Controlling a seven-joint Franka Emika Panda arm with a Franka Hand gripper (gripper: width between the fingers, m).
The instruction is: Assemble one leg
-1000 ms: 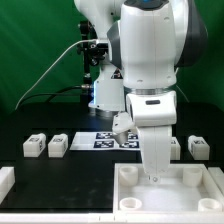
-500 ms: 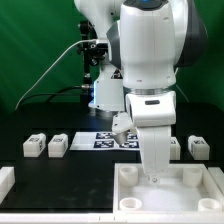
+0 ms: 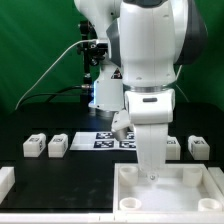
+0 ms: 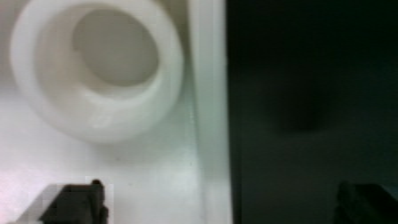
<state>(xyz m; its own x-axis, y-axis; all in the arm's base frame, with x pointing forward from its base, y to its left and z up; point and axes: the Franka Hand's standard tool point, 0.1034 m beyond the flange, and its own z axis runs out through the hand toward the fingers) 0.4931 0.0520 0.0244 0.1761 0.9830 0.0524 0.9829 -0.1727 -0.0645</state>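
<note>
My gripper (image 3: 152,177) hangs low over the far rim of the large white tray (image 3: 176,192) at the front right. In the wrist view the gripper (image 4: 222,205) is open and empty. Its dark fingertips (image 4: 75,203) stand wide apart, one over the tray (image 4: 107,150) with its round recess, the other over the black table. Four small white legs with tag marks stand behind: two on the exterior view's left (image 3: 33,146) (image 3: 57,146) and two on its right (image 3: 198,147) (image 3: 173,147). None of them touches the gripper.
The marker board (image 3: 106,139) lies flat behind the arm, between the two pairs of legs. A white piece (image 3: 5,181) sits at the front left edge. The robot's base and cables stand at the back before a green curtain.
The gripper has shifted slightly toward the exterior view's left above the tray rim. The legs and tray have not moved.
</note>
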